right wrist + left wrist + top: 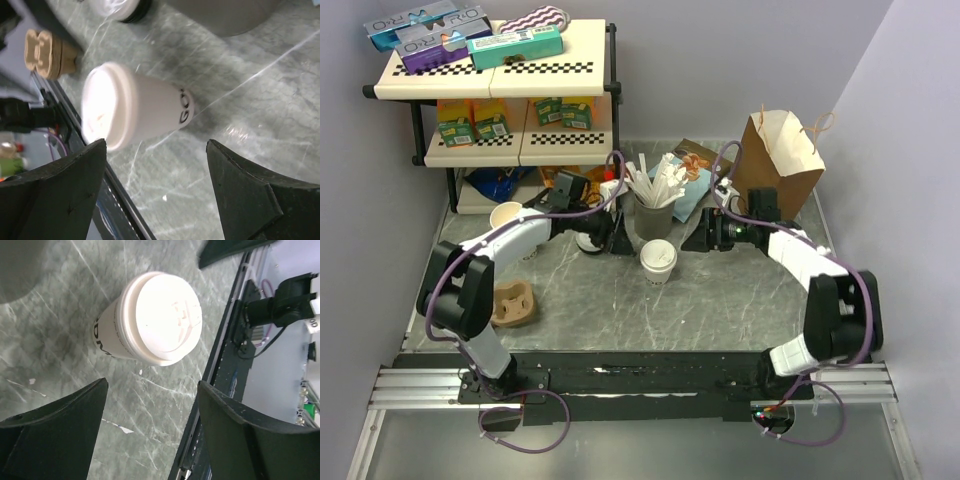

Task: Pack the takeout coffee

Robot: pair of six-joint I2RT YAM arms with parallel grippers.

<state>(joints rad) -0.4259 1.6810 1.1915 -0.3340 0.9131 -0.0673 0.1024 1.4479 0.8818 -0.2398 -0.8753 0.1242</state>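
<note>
The takeout coffee [658, 260], a small off-white paper cup with a white sip lid, stands upright on the marble table in front of the straw holder [655, 215]. My left gripper [616, 236] hovers to its left and my right gripper [696, 236] to its right, both a little behind it. In the left wrist view the cup [155, 320] sits beyond the open gripper [152, 390], with bare table between the fingers. The right wrist view shows the cup [130, 107] ahead of the open gripper [156, 145], untouched.
A brown paper bag [782, 158] stands open at the back right. A cardboard cup carrier [513, 305] lies at the front left. Lidless cups [507, 215] and loose lids [588, 240] sit left of the straw holder. A stocked shelf [500, 75] fills the back left.
</note>
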